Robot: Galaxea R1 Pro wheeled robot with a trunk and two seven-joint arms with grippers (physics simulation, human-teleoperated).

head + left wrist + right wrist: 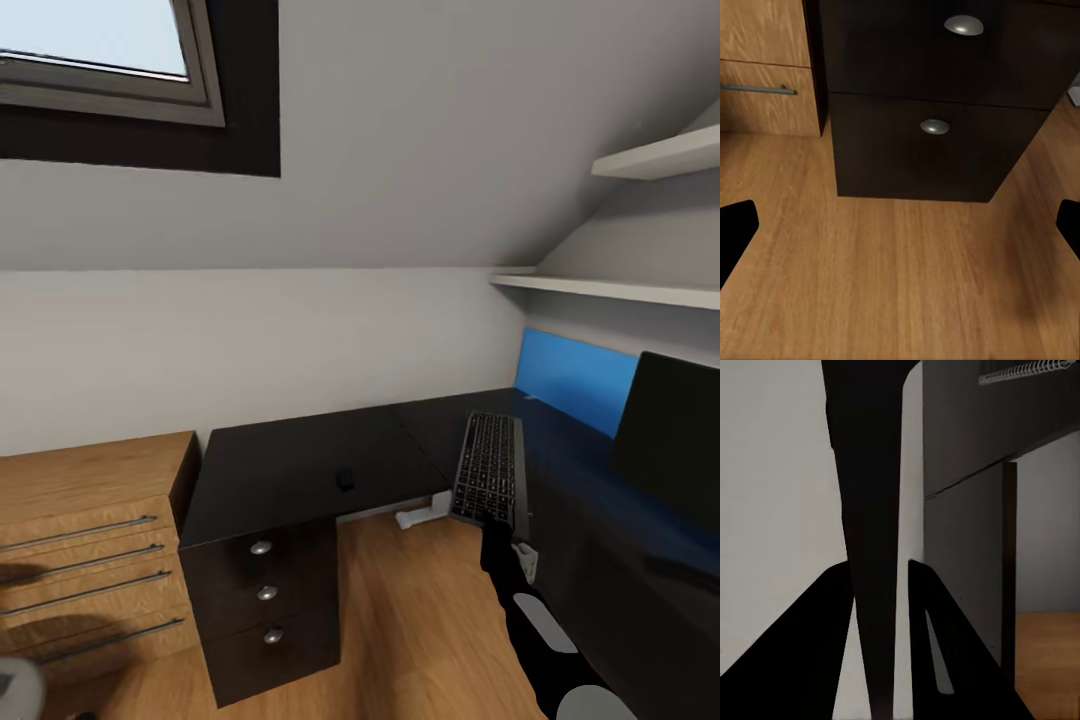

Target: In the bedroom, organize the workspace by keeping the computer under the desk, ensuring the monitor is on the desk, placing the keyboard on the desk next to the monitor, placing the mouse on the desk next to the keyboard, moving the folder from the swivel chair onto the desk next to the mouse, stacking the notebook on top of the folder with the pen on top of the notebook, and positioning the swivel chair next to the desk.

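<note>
My right gripper (497, 532) is shut on the near end of the slim keyboard (488, 468), holding it just above the inner edge of the black L-shaped desk (290, 460). In the right wrist view the keyboard (874, 547) is edge-on between the dark fingers (810, 652). The monitor (668, 445) stands on the desk's right wing, black front facing me. A small black mouse (345, 480) lies on the left wing. My left gripper (900, 229) is open, low over the wooden floor before the drawer unit (922, 150). Folder, pen and computer are out of view.
A light wooden cabinet (90, 540) with metal handles stands left of the desk's drawer unit (265, 600). A blue panel (575, 378) lines the wall behind the monitor, with white shelves (610, 288) above. A white desk foot (420, 517) sits on the wood floor (400, 620).
</note>
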